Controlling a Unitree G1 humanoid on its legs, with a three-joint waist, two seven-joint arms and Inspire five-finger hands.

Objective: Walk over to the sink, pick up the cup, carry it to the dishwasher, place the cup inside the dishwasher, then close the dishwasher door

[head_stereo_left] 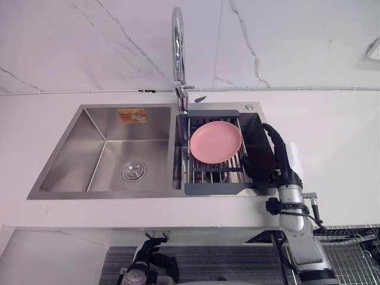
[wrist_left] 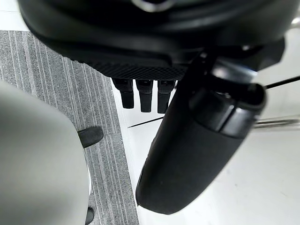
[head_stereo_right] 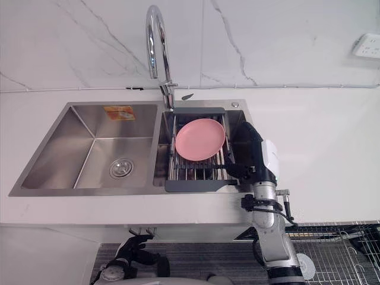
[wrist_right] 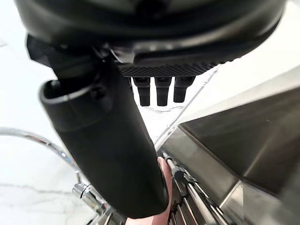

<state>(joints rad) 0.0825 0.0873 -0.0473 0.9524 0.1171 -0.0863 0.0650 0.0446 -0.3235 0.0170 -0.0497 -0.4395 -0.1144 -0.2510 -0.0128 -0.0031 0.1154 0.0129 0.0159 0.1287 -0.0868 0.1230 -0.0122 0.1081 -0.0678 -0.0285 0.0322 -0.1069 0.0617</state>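
The right robot hand [head_stereo_left: 278, 155] hangs over the right end of the drying rack [head_stereo_left: 214, 189] in the sink [head_stereo_left: 71, 148]. Its fingers [wrist_right: 161, 91] are straight and loose and hold nothing. The dish to fetch looks like a pink plate [head_stereo_left: 215, 142] rather than a cup. It lies tilted on the rack bars just beside the robot hand, on the thumb side. In the right wrist view the thumb tip sits right at the plate's rim, but I cannot tell whether they touch.

The main risk is a poor grip. The plate is flat and smooth and leans on thin bars, so a nudge from the thumb could slide it away from the robot hand or tip it off the rack into the basin beyond. If the fingers close on the rim alone, the plate may swing and slip on the way up. The tap [head_stereo_left: 177, 41] stands beyond the plate from the robot hand, so a high, careless lift could knock against it.

The wire basket [head_stereo_left: 356, 252], probably the dishwasher's, lies low on the near side of the robot hand, below the desk [head_stereo_left: 332, 148], so a swing down could clip the desk edge. The left robot hand [head_stereo_right: 135, 249] hangs low over the floor, relaxed and empty.
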